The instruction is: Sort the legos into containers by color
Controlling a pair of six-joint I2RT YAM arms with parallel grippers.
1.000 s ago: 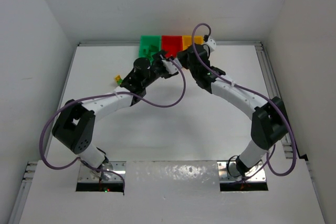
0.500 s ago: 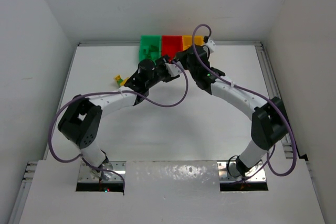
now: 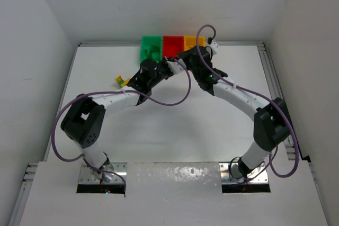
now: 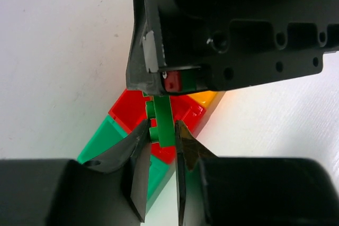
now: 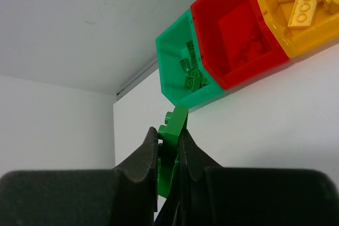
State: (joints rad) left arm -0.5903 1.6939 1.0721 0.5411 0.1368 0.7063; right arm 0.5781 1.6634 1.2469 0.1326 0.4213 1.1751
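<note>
A flat green lego point(image 4: 165, 120) hangs in the air in front of the containers, and both grippers have hold of it. My left gripper point(image 4: 161, 128) is shut on its lower end. My right gripper point(image 5: 168, 133) is shut on the same green lego point(image 5: 174, 125), its black body point(image 4: 238, 30) filling the top of the left wrist view. In the top view the two grippers meet near the bins, left gripper point(image 3: 174, 66) and right gripper point(image 3: 183, 57), and the lego is hidden. The green bin point(image 5: 177, 70) holds several green legos, the red bin point(image 5: 238, 35) sits beside it, and the yellow bin point(image 5: 304, 22) holds yellow pieces.
The three bins point(image 3: 169, 43) stand in a row against the back wall. A few loose yellow and green legos point(image 3: 121, 81) lie on the white table left of the left forearm. Purple cables loop over both arms.
My left gripper has closed from open onto the green lego that the right gripper holds. The left arm shifted slightly right toward it. The right arm has hardly moved.
</note>
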